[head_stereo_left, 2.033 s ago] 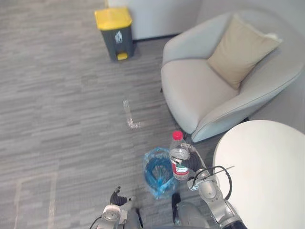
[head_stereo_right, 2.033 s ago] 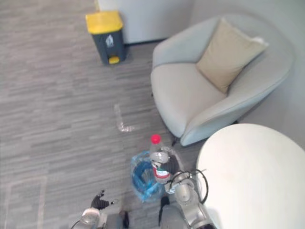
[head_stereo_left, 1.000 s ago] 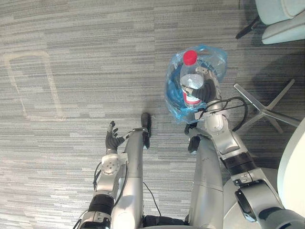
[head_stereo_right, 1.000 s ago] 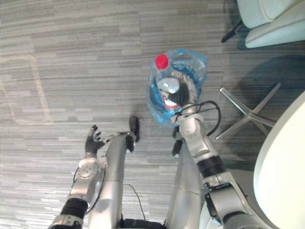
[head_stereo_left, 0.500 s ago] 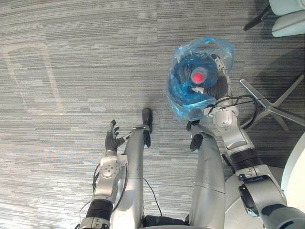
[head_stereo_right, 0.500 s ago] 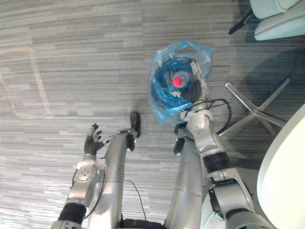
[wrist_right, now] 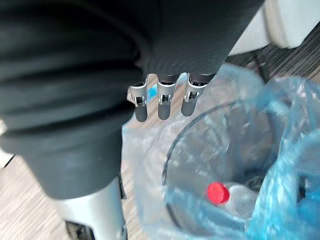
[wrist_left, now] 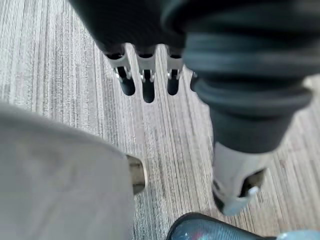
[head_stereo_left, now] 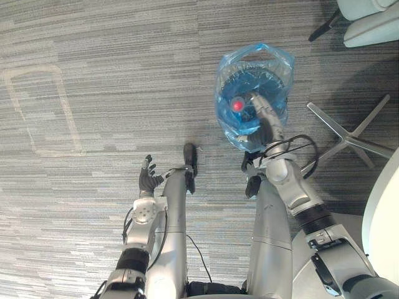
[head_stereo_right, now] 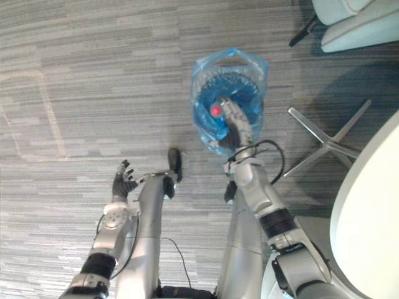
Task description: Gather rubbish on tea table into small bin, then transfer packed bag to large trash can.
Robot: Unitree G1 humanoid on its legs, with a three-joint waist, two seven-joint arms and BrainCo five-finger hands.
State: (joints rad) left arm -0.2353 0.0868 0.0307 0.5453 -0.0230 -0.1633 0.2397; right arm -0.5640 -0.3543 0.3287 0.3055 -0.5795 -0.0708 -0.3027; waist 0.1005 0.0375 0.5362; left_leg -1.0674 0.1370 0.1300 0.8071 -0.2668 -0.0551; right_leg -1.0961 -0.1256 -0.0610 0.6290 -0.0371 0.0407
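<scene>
Bottle [head_stereo_left: 237, 104]: inside small bin [head_stereo_left: 282, 75] — red-capped
Right hand [head_stereo_left: 263, 118]: above bin, fingers straight, empty
Left hand [head_stereo_left: 147, 180]: loose, over floor [head_stereo_left: 93, 62]

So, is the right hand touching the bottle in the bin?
Apart. The right wrist view shows the right hand, fingers straight, above the bin; the bottle lies lower inside, liner visible between.

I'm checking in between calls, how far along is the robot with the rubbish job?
Done: the red-capped bottle lies inside the small bin, within its blue bag. In hand: nothing; the right hand hangs open over the bin, the left hand open above the carpet. Left: the bag sits in the bin, not yet carried to the large trash can.
</scene>
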